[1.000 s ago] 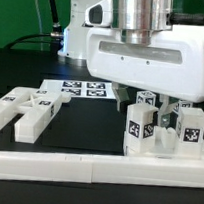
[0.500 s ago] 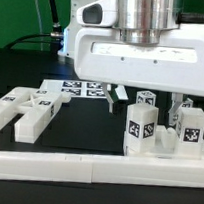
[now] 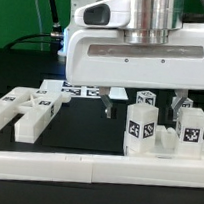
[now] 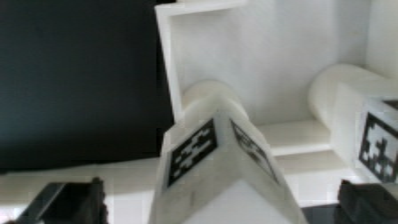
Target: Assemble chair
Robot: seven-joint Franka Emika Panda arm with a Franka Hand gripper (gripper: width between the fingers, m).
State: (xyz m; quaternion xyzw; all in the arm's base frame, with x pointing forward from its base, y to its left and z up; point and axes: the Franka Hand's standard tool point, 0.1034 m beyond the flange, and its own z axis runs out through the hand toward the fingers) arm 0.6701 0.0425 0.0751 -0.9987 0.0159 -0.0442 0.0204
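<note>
Both jaws of gripper (image 3: 145,107) stood apart over chair (image 3: 159,143), lower right; sideways drift could knock it apart.

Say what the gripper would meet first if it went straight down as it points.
Probably the tagged post of the chair: the open gripper hangs over it, and the wrist view shows it between the fingers. Depth is unclear, so the fingers may pass either side of it.

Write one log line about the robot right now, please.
gripper: open, holding nothing | chair assembly: standing under gripper | loose chair pieces: lying at exterior view's left
</note>
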